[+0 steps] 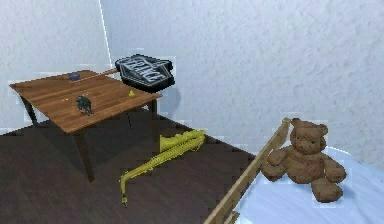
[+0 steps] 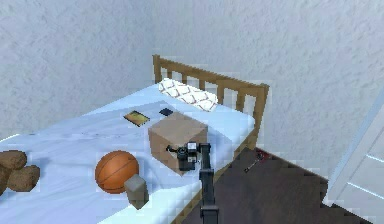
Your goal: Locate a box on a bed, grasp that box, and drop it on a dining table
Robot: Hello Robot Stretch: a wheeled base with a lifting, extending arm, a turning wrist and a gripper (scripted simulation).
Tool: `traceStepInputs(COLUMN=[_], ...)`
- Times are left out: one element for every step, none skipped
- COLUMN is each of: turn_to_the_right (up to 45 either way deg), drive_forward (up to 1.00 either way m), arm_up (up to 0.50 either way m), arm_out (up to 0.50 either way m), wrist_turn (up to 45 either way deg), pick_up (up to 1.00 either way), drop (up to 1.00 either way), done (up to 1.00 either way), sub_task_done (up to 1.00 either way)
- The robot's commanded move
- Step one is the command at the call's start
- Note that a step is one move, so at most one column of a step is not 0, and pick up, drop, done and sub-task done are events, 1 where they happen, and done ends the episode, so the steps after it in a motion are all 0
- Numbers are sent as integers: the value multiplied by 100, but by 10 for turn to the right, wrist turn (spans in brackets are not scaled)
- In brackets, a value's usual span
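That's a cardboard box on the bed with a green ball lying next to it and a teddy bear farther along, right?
Not quite. The ball next to the cardboard box is orange, a basketball by its look, not green. The arm side view shows it on the bed, with the teddy bear farther along.

The box (image 2: 176, 138) is a plain brown cardboard cube; it sits upright on the bed (image 2: 85, 135), near the mattress's side edge; the bed is pale blue with a slatted wooden headboard (image 2: 213, 88); the table (image 1: 52, 97) is brown wood on four legs.
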Motion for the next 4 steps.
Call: traceStepInputs(turn_to_the_right=[0,0,0,0], drive_forward=[0,0,0,0], arm_up=[38,0,0,0], arm_out=[0,0,0,0], wrist_turn=[0,-450,-450,-300], pick_up=[0,0,0,0], drop=[0,0,0,0], done=[0,0,0,0], sub_task_done=[0,0,0,0])
